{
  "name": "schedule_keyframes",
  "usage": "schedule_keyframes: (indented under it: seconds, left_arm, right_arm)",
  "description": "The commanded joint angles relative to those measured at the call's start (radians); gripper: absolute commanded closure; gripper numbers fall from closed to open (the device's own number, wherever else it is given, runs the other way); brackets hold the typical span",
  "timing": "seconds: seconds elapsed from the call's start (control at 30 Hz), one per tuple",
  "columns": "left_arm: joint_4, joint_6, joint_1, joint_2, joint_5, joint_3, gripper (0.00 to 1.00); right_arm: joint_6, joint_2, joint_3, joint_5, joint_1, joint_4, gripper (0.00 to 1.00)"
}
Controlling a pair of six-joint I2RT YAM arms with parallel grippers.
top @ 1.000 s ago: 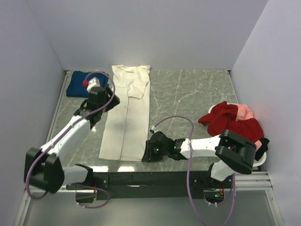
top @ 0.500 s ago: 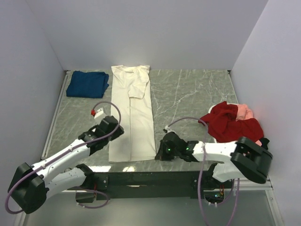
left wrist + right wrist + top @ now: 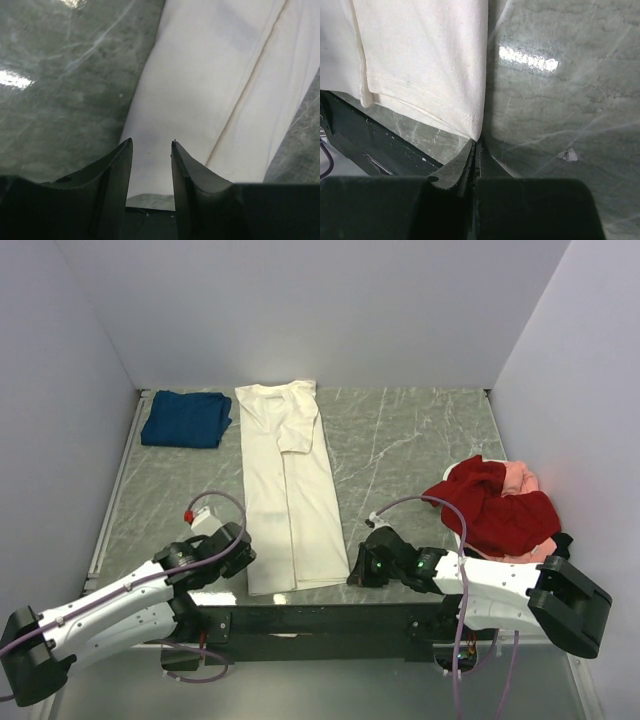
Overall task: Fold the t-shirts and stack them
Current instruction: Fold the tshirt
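While right gripper [image 3: 475, 144] clamps one near corner of the cream shirt [image 3: 285, 480], left gripper [image 3: 152, 143] stands part-open over the other.

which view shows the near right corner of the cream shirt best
Right wrist view: the stitched corner of the cream t-shirt sits large and sharp, its tip in the shut right gripper. Top external shows the whole shirt, that corner small. Left wrist shows only the other near corner.
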Motion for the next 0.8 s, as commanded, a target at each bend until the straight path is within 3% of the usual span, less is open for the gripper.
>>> schedule_keyframes:
  seconds: [0.0,0.17,0.37,0.57,0.77]
  left_arm:
    - [-0.151,-0.112,-0.025,-0.035,0.024,-0.011,0.58]
    - [-0.198,-0.175,-0.062,-0.067,0.062,-0.057,0.59]
    - [-0.118,-0.227,-0.132,-0.109,0.123,-0.155,0.63]
    - [-0.067,-0.247,-0.183,-0.094,0.116,-0.167,0.63]
    - [-0.122,-0.258,-0.214,-0.116,0.111,-0.135,0.65]
  right_arm:
    - [-0.024,-0.022,-0.003,0.01,-0.003,-0.063,1.0]
    - [-0.031,-0.029,0.012,0.01,-0.004,-0.077,1.0]
    - [-0.045,-0.023,0.04,0.002,-0.006,-0.088,0.97]
    - [-0.047,-0.035,0.054,-0.016,-0.006,-0.088,0.87]
    - [-0.05,-0.083,0.085,-0.018,-0.007,-0.134,0.73]
